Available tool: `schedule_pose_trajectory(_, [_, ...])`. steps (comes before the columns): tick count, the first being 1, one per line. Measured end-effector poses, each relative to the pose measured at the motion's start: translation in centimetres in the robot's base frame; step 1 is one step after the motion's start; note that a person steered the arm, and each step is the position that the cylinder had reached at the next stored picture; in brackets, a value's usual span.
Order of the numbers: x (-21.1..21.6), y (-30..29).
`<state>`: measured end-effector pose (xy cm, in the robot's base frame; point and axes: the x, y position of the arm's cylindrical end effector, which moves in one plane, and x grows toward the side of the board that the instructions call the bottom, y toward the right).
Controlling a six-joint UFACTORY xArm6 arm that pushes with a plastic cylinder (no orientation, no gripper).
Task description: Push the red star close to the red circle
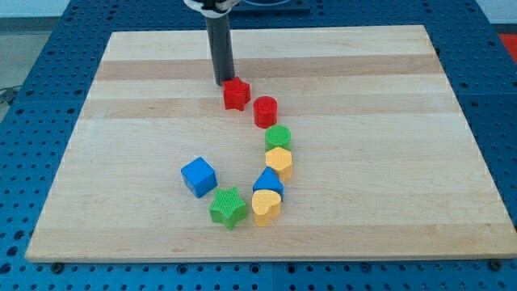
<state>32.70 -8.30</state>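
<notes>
The red star (236, 94) lies on the wooden board (121, 97), a little above the middle. The red circle (265, 111) stands just to its lower right, with a narrow gap between them. My tip (224, 83) is at the star's upper left, touching or almost touching it. The dark rod rises straight up from there to the view's top.
Below the red circle runs a curved chain of blocks: a green circle (278, 137), a yellow hexagon (279, 162), a blue triangle (268, 182), a yellow heart (266, 206) and a green star (228, 207). A blue cube (199, 176) sits to the left.
</notes>
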Motion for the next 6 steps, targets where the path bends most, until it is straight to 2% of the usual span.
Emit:
schedule_pose_trajectory(1, [-0.3,-3.2])
schedule_pose_trajectory(2, [3.5,-3.1])
schedule_pose_trajectory(4, [8.5,3.5])
schedule_pose_trajectory(6, [8.7,4.0])
